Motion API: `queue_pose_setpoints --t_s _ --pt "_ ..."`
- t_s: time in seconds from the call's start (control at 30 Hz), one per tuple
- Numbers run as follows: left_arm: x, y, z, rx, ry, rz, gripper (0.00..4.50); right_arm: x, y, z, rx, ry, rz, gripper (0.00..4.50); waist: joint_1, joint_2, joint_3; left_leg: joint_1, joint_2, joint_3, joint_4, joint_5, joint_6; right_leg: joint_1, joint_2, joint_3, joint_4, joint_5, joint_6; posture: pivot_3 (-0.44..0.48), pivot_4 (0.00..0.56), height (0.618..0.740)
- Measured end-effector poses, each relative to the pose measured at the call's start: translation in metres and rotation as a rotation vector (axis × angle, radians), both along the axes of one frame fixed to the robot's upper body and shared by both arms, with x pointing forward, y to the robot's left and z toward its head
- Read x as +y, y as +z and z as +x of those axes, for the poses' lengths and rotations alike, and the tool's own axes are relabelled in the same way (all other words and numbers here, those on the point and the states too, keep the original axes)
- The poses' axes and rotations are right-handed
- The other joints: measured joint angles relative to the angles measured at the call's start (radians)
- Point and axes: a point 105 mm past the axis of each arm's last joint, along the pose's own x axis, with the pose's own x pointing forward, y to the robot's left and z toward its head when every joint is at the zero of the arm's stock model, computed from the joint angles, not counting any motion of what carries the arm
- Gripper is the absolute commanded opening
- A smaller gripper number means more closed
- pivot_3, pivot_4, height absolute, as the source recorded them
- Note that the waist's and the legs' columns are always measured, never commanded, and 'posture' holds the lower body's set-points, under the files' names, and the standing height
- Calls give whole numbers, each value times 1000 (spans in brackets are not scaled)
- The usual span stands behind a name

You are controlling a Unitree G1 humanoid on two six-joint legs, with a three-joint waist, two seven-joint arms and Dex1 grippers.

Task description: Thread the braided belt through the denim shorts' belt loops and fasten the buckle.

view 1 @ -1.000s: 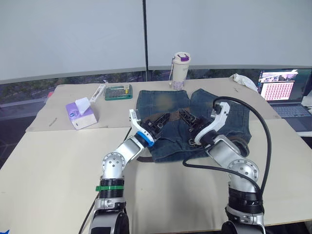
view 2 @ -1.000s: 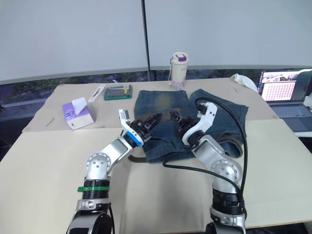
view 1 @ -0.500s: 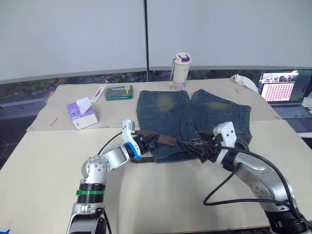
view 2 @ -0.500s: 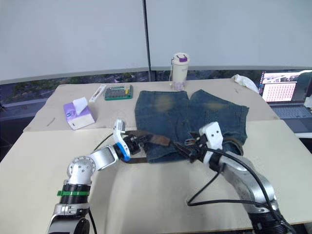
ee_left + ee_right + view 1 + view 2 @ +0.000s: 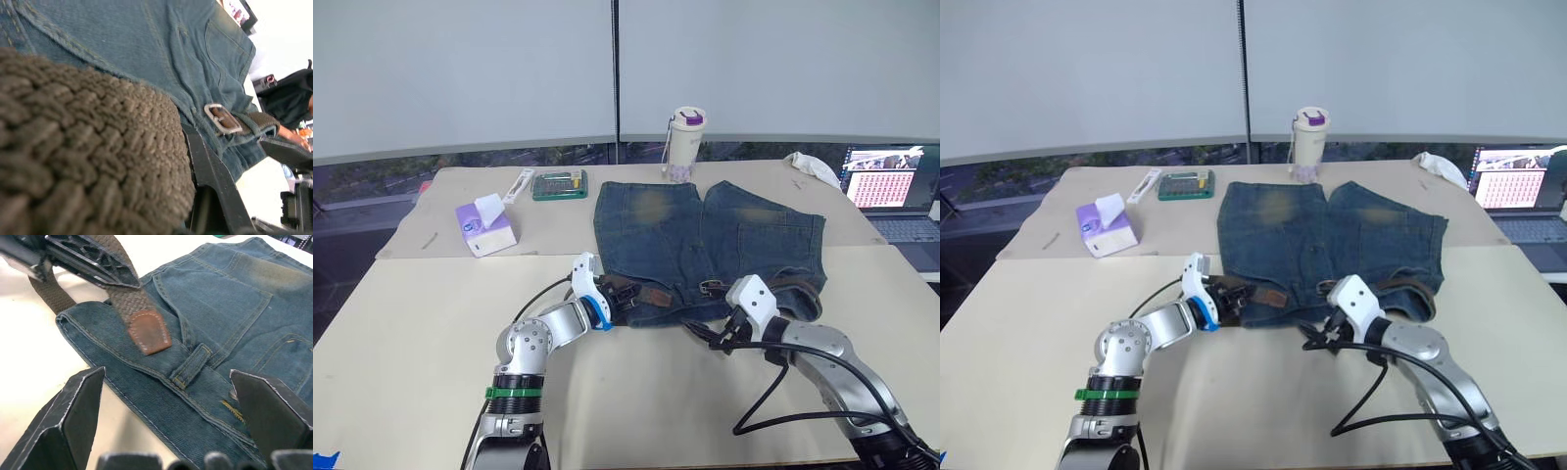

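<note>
The blue denim shorts (image 5: 710, 245) lie flat on the pale counter (image 5: 411, 323), with the waistband near the robot. The dark brown braided belt (image 5: 128, 298) lies along that waistband. The left gripper (image 5: 619, 297) pinches the belt close to its brown leather tip (image 5: 149, 332). That tip sits just beside a blue belt loop (image 5: 191, 365) but is not through it yet. The right gripper (image 5: 171, 426) is wide open and holds nothing. The silver metal buckle (image 5: 222, 118) rests farther along the waistband and does not look fastened. I think most of the job is already done.
</note>
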Motion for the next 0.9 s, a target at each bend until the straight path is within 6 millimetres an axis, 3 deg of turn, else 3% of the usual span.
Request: queue_pose_setpoints --t_s 0.37,0.53,0.63,0.73,0.9 --pt "-27 -7 1 50 -16 18 0 -3 -4 1 3 -20 -39 4471 0 -4 3 0 0 0 0 0 0 0 0 0 0 0 0 0 150 740" --pt "-32 -11 4 69 -9 45 0 -9 -18 -3 64 -53 -54 4471 4 -6 3 0 0 0 0 0 0 0 0 0 0 0 0 0 150 740" --pt "-29 -8 5 52 -11 32 0 -14 -17 -3 68 -71 -61 4471 3 -6 4 0 0 0 0 0 -1 0 0 0 0 0 0 0 150 740" --pt "-17 6 3 -35 -30 -10 0 -34 -7 -1 44 -99 -118 4471 2 -5 4 0 0 0 0 0 -1 0 0 0 0 0 0 0 150 740" --pt "5 6 7 -65 -11 -3 0 -57 -8 2 33 -103 -278 4471 0 -5 4 0 0 0 0 0 -1 0 1 -1 0 0 0 0 150 740"
